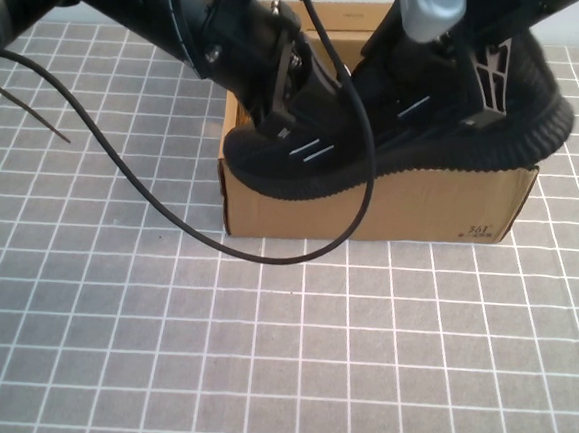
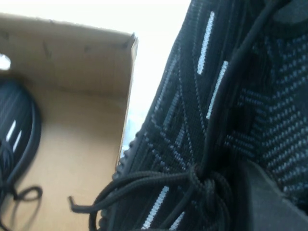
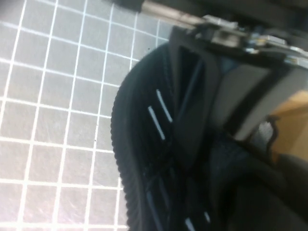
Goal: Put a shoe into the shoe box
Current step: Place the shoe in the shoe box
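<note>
Left tool (image 1: 284, 101) apparently grips shoe (image 1: 375, 143) over shoe box (image 1: 421, 202) rim.

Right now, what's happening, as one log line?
shoe: across shoe box top, not inside | left tool: at shoe's left end | right tool: at its right end | second shoe: inside box

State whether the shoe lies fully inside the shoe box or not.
Not fully. The shoe sits tilted across the shoe box, its sole overhanging the front wall and its heel raised past the right corner.
</note>
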Controlling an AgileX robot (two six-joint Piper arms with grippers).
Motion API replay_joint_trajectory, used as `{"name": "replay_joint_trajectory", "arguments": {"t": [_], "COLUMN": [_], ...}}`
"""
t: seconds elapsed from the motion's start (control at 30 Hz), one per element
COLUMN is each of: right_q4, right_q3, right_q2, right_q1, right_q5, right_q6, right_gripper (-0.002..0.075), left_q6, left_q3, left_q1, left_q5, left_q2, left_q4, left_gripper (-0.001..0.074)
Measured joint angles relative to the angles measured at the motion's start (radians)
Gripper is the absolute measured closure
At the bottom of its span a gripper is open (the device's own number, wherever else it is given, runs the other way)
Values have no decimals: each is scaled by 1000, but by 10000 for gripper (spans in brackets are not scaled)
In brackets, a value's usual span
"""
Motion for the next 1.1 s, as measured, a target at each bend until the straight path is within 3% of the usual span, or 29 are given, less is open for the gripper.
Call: {"name": "replay_joint_trajectory", "arguments": {"t": [0.17, 0.33, 0.47, 0.7, 0.9, 1.1], "right_q4": [-25, -106, -184, -337, -345, -369], "right_q3": [-9, -42, -53, 22, 209, 439], "right_q2": [-3, -37, -121, -277, -417, -598], "right_q1": [0, 0, 0, 0, 0, 0], "right_q5": [-2, -2, -4, -4, -2, -2], "right_q6": [134, 263, 436, 844, 1030, 1112], "right_gripper": [414, 375, 439, 701, 737, 741], "left_q6": [-32, -42, -42, 10, 196, 331], "left_q3": [2, 2, 2, 3, 3, 3], "left_q1": [0, 0, 0, 0, -4, -30], "left_q5": [-1, -5, -64, -243, -389, -421], "left_q2": [2, 2, 2, 13, 14, 54], "left_q4": [34, 40, 51, 52, 45, 20], "left_gripper": [699, 702, 705, 706, 706, 707]}}
